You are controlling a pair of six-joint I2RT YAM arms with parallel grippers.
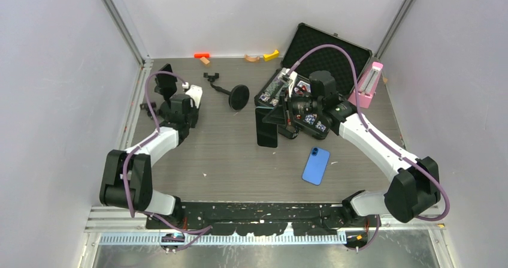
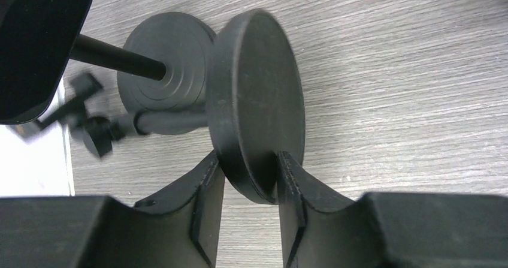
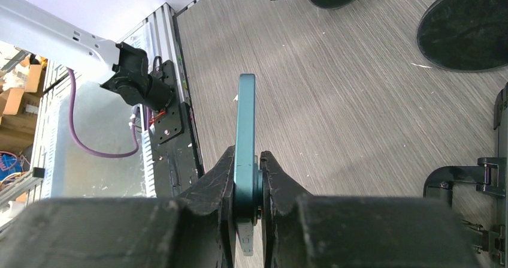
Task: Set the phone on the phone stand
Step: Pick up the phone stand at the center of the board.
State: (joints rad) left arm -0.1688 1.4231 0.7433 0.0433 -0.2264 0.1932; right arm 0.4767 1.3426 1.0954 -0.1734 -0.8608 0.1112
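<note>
My right gripper [image 1: 281, 117] is shut on a phone [image 1: 266, 130] with a dark screen and holds it upright on its edge near the table's middle. In the right wrist view the phone [image 3: 245, 118] shows edge-on as a teal strip pinched between the fingers of my right gripper [image 3: 245, 166]. My left gripper [image 1: 175, 102] at the left is shut on the round base [image 2: 257, 100] of a black phone stand [image 1: 165, 80]. The disc stands on edge between the fingers of my left gripper [image 2: 248, 172]. A second black stand [image 1: 232, 94] lies on the table between the arms.
A blue phone [image 1: 316, 166] lies flat at the front right. An open black case [image 1: 326, 49], a box of circuit boards [image 1: 274, 89] and a pink object [image 1: 368, 85] sit at the back right. Small orange and yellow blocks [image 1: 203, 57] lie along the back wall.
</note>
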